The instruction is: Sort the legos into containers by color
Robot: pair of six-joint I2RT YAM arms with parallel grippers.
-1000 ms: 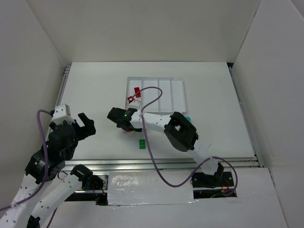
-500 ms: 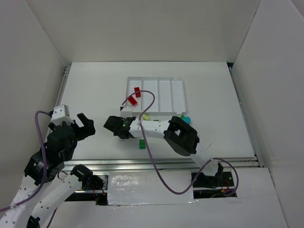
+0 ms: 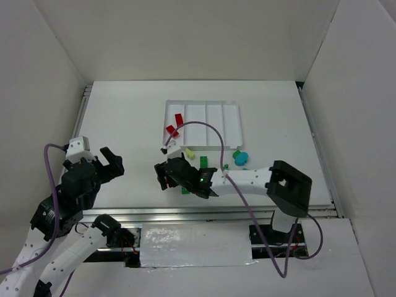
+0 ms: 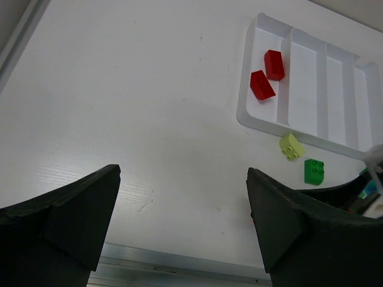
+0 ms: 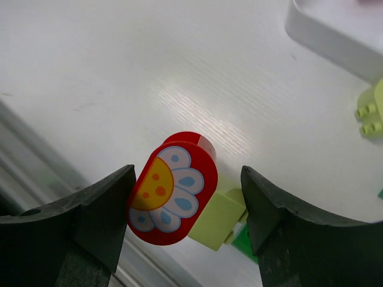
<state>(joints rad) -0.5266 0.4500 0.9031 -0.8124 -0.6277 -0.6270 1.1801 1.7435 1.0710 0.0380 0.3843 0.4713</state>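
Note:
My right gripper [image 3: 166, 177] is closed on two joined legos over the near-middle of the table. In the right wrist view its jaws [image 5: 187, 182] stand either side of a rounded red lego [image 5: 173, 197] with a flower picture. That lego touches the left finger [image 5: 102, 209], and a pale yellow-green lego joined to it touches the right finger. A green one [image 5: 244, 242] lies on the table below. The white tray [image 3: 224, 127] holds two red legos [image 3: 179, 119] [image 3: 171, 130] in its leftmost compartment. My left gripper [image 3: 111, 164] is open and empty at the near left.
Loose legos lie in front of the tray: a yellow-green one [image 3: 190, 151], a green one [image 3: 203, 161], a cyan one [image 3: 240, 158] and a green one [image 3: 184, 189] by my right gripper. The metal rail [image 3: 216, 213] runs along the near table edge. White walls enclose the table.
My right gripper has moved from beside the tray toward the near edge, and its elbow has swung right, uncovering the loose legos. The left arm has not moved.

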